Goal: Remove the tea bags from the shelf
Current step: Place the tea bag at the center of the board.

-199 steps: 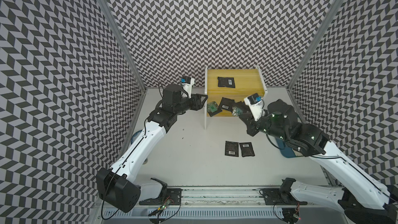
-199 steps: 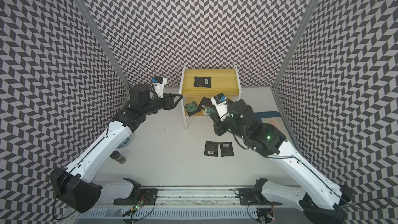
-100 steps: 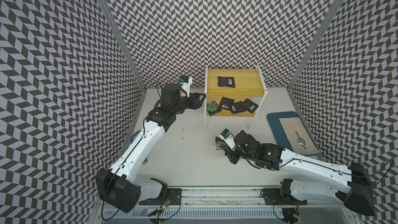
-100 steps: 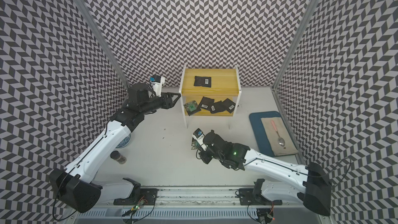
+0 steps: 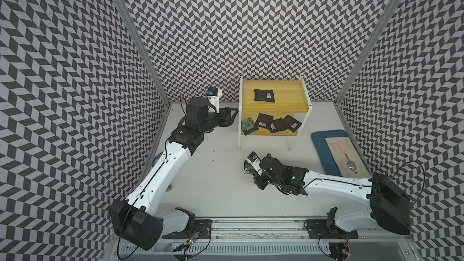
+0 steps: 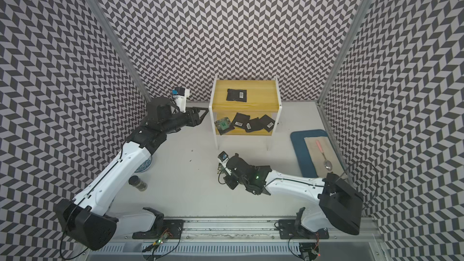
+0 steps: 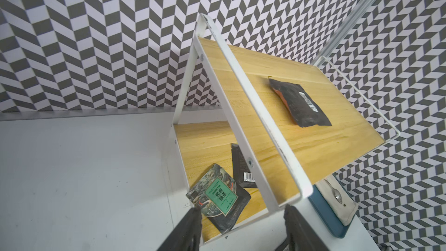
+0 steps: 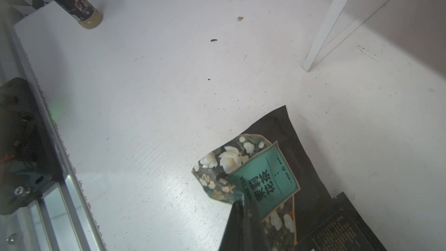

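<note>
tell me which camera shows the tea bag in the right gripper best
The right wrist view: the tea bag fills the foreground, its green label and white flowers clear, pinched by the right gripper. In both top views it is only a small sliver by the gripper. The left wrist view misses it.

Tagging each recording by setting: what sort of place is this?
Likely a lab test booth: patterned panels wall in a white table, two robot arms sit on a front rail, a small shelf holds tea bags.

Shelf side panel point(image 5: 240, 131) before left hand point(image 5: 233, 116)
</note>
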{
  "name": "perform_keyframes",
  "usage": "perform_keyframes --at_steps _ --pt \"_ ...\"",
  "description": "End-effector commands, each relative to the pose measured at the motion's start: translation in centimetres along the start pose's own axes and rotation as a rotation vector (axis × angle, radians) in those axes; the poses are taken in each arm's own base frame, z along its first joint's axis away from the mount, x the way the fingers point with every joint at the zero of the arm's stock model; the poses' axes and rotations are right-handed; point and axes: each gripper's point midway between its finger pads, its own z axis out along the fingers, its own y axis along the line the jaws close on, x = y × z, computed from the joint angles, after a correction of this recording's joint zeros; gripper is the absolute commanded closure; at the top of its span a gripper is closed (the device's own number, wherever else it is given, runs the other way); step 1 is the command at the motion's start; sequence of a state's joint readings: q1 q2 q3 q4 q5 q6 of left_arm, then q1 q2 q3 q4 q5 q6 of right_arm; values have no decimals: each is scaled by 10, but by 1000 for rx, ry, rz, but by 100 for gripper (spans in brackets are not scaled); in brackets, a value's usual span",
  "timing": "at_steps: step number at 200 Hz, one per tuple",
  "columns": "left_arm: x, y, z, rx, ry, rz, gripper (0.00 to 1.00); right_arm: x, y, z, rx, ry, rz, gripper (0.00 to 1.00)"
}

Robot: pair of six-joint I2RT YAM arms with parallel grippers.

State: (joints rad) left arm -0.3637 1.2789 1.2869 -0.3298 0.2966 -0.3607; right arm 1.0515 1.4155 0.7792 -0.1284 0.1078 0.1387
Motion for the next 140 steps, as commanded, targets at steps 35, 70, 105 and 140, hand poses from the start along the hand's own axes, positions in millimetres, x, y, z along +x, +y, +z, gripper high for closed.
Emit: perform_keyframes --at_steps 35,70,105,140 --pt "-3 2 -6 -12 -21 0 42 8 -10 25 71 -17 13 100" --pt "-3 3 -5 -14 -18 -1 42 15 -14 40 99 5 9 100" --pt "-2 5 -6 -23 -17 1 42 24 -18 48 122 27 13 100" --pt "-1 6 -5 -26 -16 0 42 32 -17 50 110 44 17 98"
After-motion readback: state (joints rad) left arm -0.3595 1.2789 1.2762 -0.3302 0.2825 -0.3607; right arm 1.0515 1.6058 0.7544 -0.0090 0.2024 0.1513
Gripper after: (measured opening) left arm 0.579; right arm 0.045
